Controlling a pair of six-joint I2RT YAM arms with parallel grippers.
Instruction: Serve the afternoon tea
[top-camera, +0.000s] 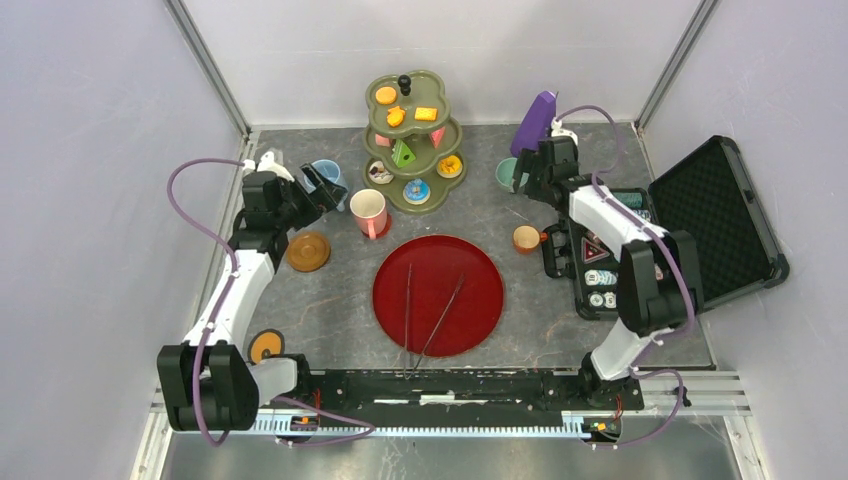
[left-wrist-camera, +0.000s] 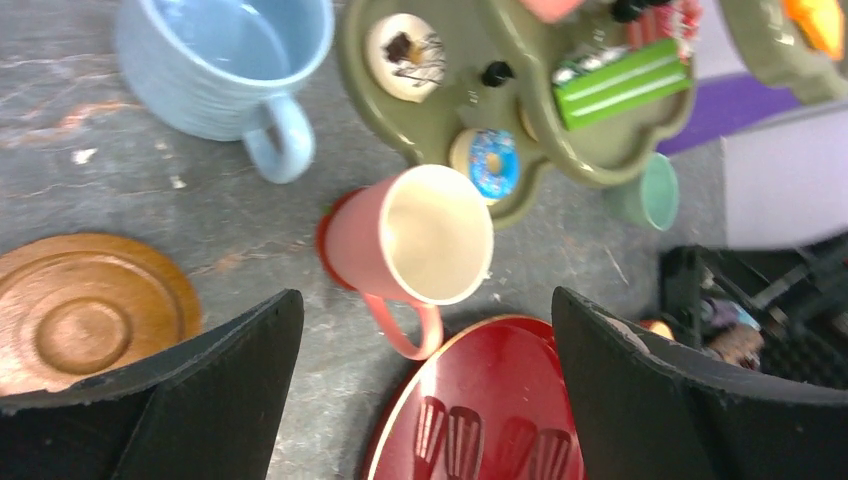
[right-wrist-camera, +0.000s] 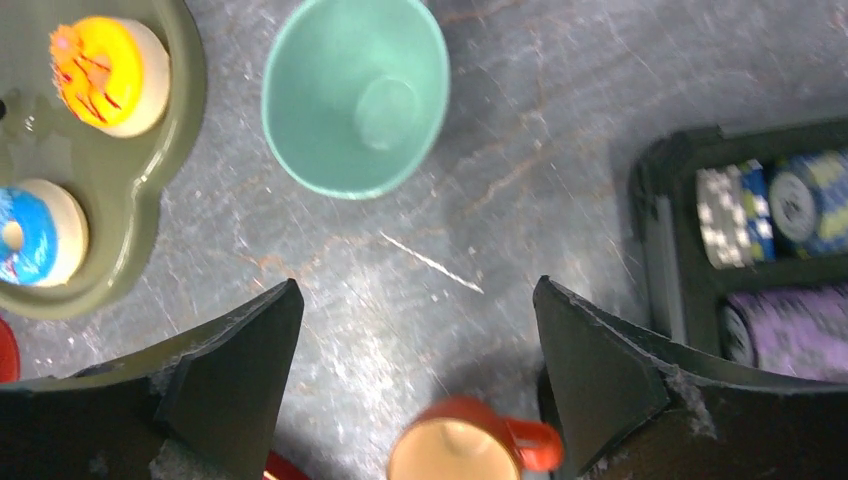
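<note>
Left pincer (left-wrist-camera: 425, 305): spread wide with nothing held, hanging above the surface.
Saucer (left-wrist-camera: 85, 310): wooden, lying flat just outside the left finger.
Blue mug (left-wrist-camera: 225, 55): ahead and to the left of the left pincer, mouth up, with its handle turned back toward the pincer.
Pink mug (left-wrist-camera: 420, 235): straight ahead of the left pincer, centred on the gap between the fingers. It stands mouth up, and its handle points back at the pincer. The left arm is far the nearer to it.
Stand (left-wrist-camera: 440, 115): just beyond the pink mug and very close to it. A blue donut (left-wrist-camera: 492, 163) sits on the bottom tier right behind the mug's rim.
Plate (top-camera: 480, 290): red, below and to the right of the left pincer, with tongs (top-camera: 410, 310) lying on it. It is probably where the servings go.
In the way: probably the handle facing the pincer and the stand's edge close behind, which leave little room round the pink mug.
Green mug (right-wrist-camera: 355, 95): ahead of the right pincer, toward its left finger, mouth up and standing clear on the surface.
Orange cup (right-wrist-camera: 460, 450): close under the right pincer, behind the fingertips, with its handle toward the right finger.
Right pincer (right-wrist-camera: 418, 290): wide apart and empty.
Case (top-camera: 715, 215): outside the right finger, lid open, with chips (right-wrist-camera: 770, 210) in its slots.
</note>
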